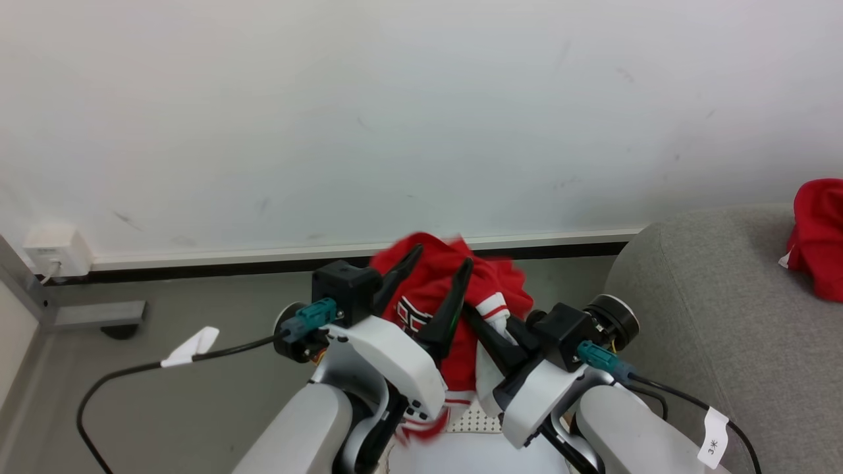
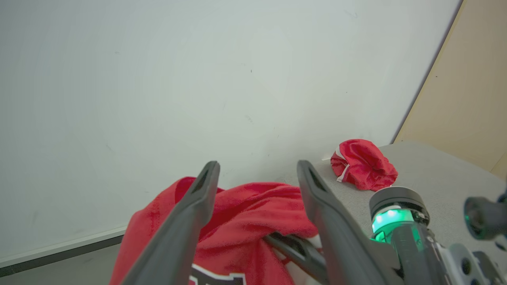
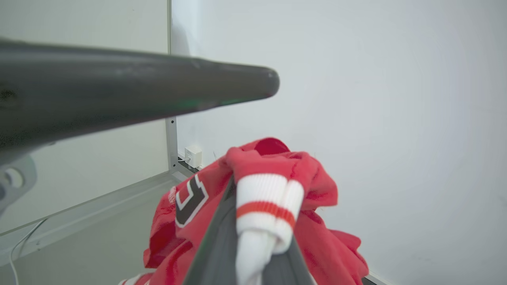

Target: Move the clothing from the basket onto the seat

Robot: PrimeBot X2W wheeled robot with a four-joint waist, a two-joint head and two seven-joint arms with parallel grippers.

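Right gripper (image 3: pixel 257 206) is clamping the striped white cuff of the red jersey (image 1: pixel 490 283), holding it up over the basket (image 1: pixel 471 419). Left gripper (image 1: pixel 441 258) is standing with fingers wide apart alongside the cloth. Another red garment (image 1: pixel 820 237) is lying on the seat (image 1: pixel 698 296).

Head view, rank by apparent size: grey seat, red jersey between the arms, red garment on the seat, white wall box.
grey seat
red jersey, nearer the camera
red garment, cropped by frame
white wall box
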